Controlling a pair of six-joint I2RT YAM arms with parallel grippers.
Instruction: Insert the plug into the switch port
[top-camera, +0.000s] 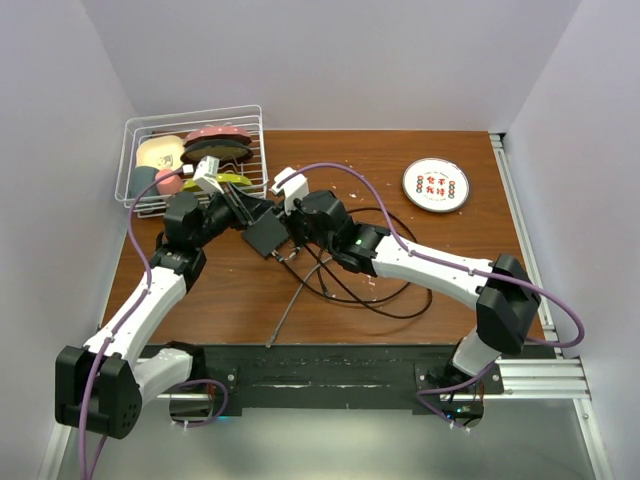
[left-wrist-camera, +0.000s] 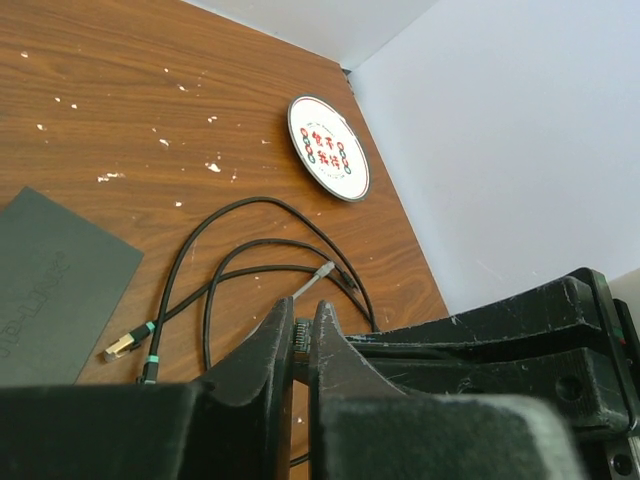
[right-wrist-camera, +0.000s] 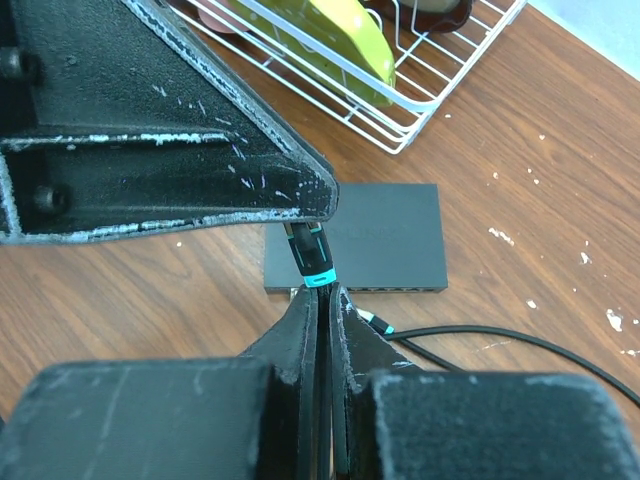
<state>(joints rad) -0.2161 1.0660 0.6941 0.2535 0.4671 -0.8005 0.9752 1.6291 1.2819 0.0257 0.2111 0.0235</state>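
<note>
"Pale walls (top-camera: 330, 60) are hemming in a brown wooden table (top-camera: 220, 300) that is showing white flecks all over. How is the job looking?"

"Not finished, I'm judging. The plug (right-wrist-camera: 312, 258) is hanging in the air over the switch box (right-wrist-camera: 380, 235). It is not sitting in any socket."

"Who is holding it?"

"The right gripper (right-wrist-camera: 325, 300) is pressing its fingers together on the lead just behind the plug's teal band. The left gripper (left-wrist-camera: 303, 325) is showing only a thin slit between its fingers, with something small and ridged in it. I'm taking that for the plug's front end, since its fingertip is meeting the plug in the right wrist view."

"And the switch port (right-wrist-camera: 390, 288)?"

"It is sitting along the box's long edge, the one facing the right wrist camera. The box is lying flat near the wire basket (top-camera: 255, 120), between the two grippers. Lining the plug up with that edge and pushing it home is what is remaining."

"Anything else lying about?"

"A loose plug (left-wrist-camera: 120, 345) with a yellowish tip is lying just beside the box. A black cable (left-wrist-camera: 245, 200) is looping across the wood, and a white disc (top-camera: 436, 185) with red marks is resting well apart."
</note>
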